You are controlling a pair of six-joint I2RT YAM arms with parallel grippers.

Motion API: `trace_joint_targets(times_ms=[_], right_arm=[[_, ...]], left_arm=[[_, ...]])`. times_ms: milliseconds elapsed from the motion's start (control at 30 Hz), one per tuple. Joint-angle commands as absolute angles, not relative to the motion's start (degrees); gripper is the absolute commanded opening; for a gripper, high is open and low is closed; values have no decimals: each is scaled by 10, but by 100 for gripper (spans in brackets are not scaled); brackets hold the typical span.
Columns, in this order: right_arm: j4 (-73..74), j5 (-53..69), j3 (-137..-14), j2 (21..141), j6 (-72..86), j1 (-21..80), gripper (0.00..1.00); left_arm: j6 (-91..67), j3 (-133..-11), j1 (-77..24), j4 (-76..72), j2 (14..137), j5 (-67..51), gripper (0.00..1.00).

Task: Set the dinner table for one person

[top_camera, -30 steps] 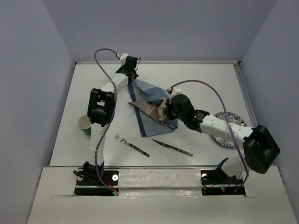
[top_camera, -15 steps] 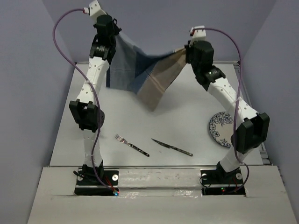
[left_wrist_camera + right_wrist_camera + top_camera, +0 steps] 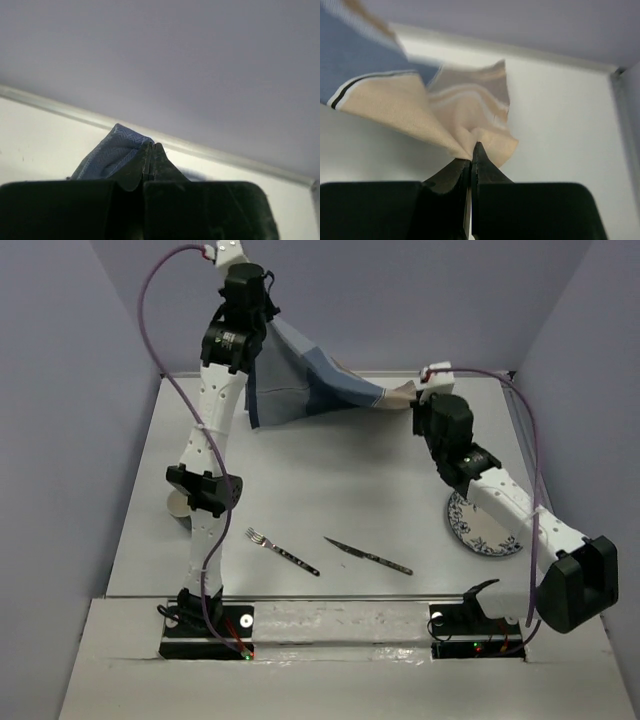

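Top view: the left gripper [image 3: 264,322], raised high over the far side of the dinner table [image 3: 340,485], is clamped on 1 corner of the blue-and-tan placemat [image 3: 305,385]. The right gripper [image 3: 417,398], lower, is clamped on a tan corner. The cloth sags between them; whether its lower edge touches the tabletop cannot be told. A fork [image 3: 282,551] and a knife [image 3: 368,556] lie apart near the front edge. The right forearm covers part of a patterned plate [image 3: 470,530]; the left arm hides most of a cup [image 3: 176,503]. Left wrist view: jaws pressed together, a blue fold of placemat [image 3: 112,152] emerging beside them, the rest cut off. Right wrist view: jaws closed on bunched tan placemat [image 3: 465,115]; the upper-left cloth is blurred.
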State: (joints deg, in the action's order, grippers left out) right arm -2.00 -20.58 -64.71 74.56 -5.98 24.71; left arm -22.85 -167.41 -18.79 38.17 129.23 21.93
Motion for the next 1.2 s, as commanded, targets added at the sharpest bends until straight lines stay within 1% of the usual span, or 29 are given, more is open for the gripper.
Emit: trace_joint_targets(times_ms=[0, 33, 67, 100, 133, 167, 200, 233, 267, 333, 367, 433, 467, 533, 633, 900, 1000, 1133, 1167], right_arm=[[-33, -192, -538, 774, 31, 276, 0], [-30, -192, -533, 776, 36, 276, 0], [-16, -189, -531, 780, 40, 276, 0], [-4, -193, -533, 787, 59, 276, 0], [28, -195, -532, 788, 69, 276, 0], [32, -193, -527, 788, 76, 276, 0], [33, -193, -510, 781, 87, 276, 0], [37, -196, -504, 777, 94, 276, 0], [40, -206, -498, 773, 98, 276, 0], [54, -211, -498, 766, 105, 276, 0], [62, -214, -500, 764, 119, 276, 0], [72, -214, -497, 749, 126, 276, 0], [72, -211, -491, 744, 128, 276, 0], [71, -214, -497, 737, 125, 276, 0], [69, -232, -540, 712, 108, 276, 0], [55, -266, -675, 601, 14, 276, 0], [55, -263, -723, 575, -13, 276, 0], [48, -271, -766, 584, -41, 276, 0], [40, -273, -781, 601, -47, 276, 0]], left_arm=[[-201, -1585, -197, 416, 1229, 180, 0], [-202, -1558, -191, 407, 1209, 171, 0], [-201, -1461, -188, 395, 1183, 169, 0], [-194, -1383, -192, 336, 1116, 178, 0], [-188, -1202, -195, 289, 1074, 185, 0], [-187, -1112, -196, 237, 984, 188, 0], [-204, -1024, -191, 137, 942, 171, 0], [-218, -898, -186, 101, 908, 159, 0], [-231, -852, -176, 76, 859, 151, 0], [-258, -772, -175, 21, 825, 135, 0], [-267, -705, -175, 5, 801, 122, 0], [-282, -647, -175, -25, 779, 127, 0], [-298, -592, -172, -59, 760, 130, 0], [-315, -576, -157, -70, 752, 106, 0], [-316, -633, -156, -60, 743, 119, 0], [-299, -677, -166, -118, 600, 173, 0], [-276, -714, -168, -123, 575, 173, 0], [-263, -738, -168, -134, 575, 171, 0], [-258, -744, -168, -135, 588, 173, 0]])
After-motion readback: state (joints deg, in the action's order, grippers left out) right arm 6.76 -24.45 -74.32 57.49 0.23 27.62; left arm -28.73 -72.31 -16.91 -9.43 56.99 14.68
